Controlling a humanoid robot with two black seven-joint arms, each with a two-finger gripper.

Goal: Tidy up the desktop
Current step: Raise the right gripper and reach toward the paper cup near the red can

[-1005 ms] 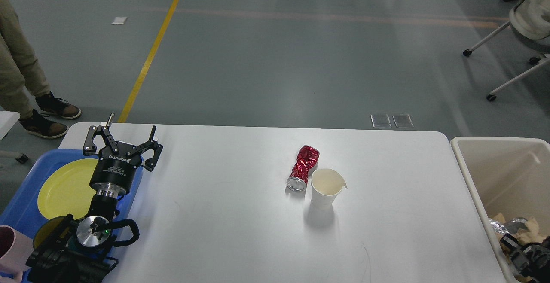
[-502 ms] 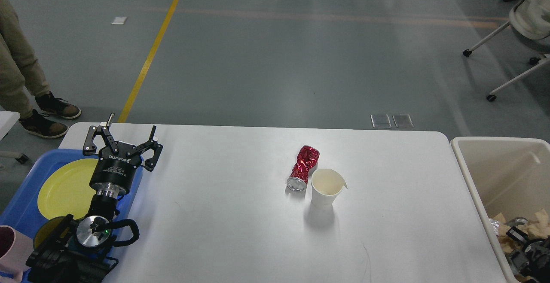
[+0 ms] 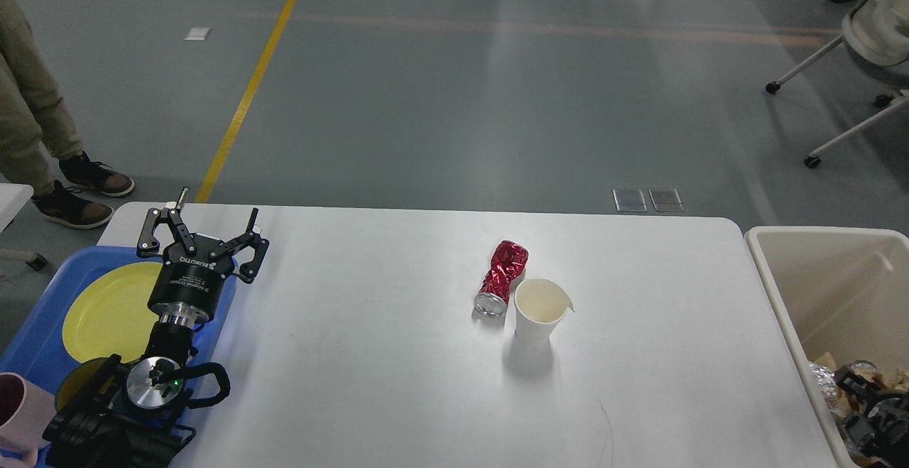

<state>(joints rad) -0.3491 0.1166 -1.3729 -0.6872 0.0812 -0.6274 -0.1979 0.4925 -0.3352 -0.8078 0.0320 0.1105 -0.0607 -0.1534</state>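
Here, the left gripper (image 3: pixel 206 230) hangs over the worktop's (image 3: pixel 398 354) left edge, jaws spread and empty. A crushed can (image 3: pixel 503 278) touches a paper cup (image 3: pixel 541 309) mid-worktop; the right gripper's (image 3: pixel 870 411) jaws cannot be told.

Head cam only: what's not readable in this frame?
- Right gripper: dark, low in the beige bin at the bottom right corner, partly cut off; open or shut cannot be told.
- Bin contents: crumpled scraps, partly hidden by the bin wall and the frame edge.
- Pink cup: cut by the left edge.
- Blue tray: near part hidden behind the left arm; left gripper itself reads open.
- Paper cup: its underside is not visible.
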